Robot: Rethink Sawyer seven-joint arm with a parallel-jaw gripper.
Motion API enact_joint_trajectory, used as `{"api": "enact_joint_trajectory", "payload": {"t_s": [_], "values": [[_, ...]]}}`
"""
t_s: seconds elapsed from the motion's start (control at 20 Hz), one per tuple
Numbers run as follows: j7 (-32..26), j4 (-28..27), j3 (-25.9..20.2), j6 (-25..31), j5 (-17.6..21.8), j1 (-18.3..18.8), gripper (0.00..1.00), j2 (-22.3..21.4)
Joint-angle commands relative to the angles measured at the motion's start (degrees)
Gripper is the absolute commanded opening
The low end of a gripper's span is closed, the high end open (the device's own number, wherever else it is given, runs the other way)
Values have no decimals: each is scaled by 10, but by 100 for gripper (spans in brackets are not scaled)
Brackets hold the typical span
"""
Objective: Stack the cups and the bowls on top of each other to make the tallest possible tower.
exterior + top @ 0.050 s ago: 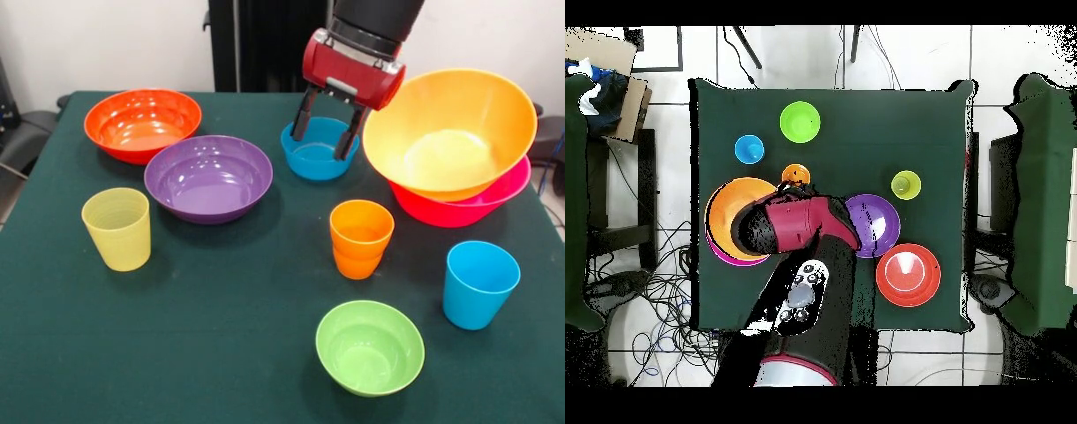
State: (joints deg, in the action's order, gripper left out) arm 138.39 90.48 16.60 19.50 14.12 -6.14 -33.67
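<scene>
My gripper [320, 146] hangs at the small blue bowl [320, 152] at the table's back middle. It is open, with its fingers well higher than the bowl's rim. Right of it the large orange bowl [450, 132] sits tilted inside the hot pink bowl [494, 199]. The purple bowl [208, 178] and red-orange bowl [142, 124] stand to the left. The pale yellow-green cup [116, 228], orange cup [360, 238], sky blue cup [479, 283] and lime green bowl [370, 346] stand nearer the front. In the overhead view the gripper hides the blue bowl.
The overhead view shows the orange bowl [723, 205], purple bowl [883, 225], red-orange bowl [908, 274], lime green bowl [800, 121], blue cup [749, 149], orange cup [796, 175] and yellow-green cup [906, 185]. Chairs and cables surround the green table [865, 120].
</scene>
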Motion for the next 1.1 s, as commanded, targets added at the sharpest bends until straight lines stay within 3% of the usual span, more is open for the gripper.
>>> {"api": "enact_joint_trajectory", "payload": {"t_s": [0.05, 1.1], "values": [[-13, 36, -65, -43, 44, 17, 100, 41], [-15, 24, -71, -60, 40, 26, 100, 58]]}}
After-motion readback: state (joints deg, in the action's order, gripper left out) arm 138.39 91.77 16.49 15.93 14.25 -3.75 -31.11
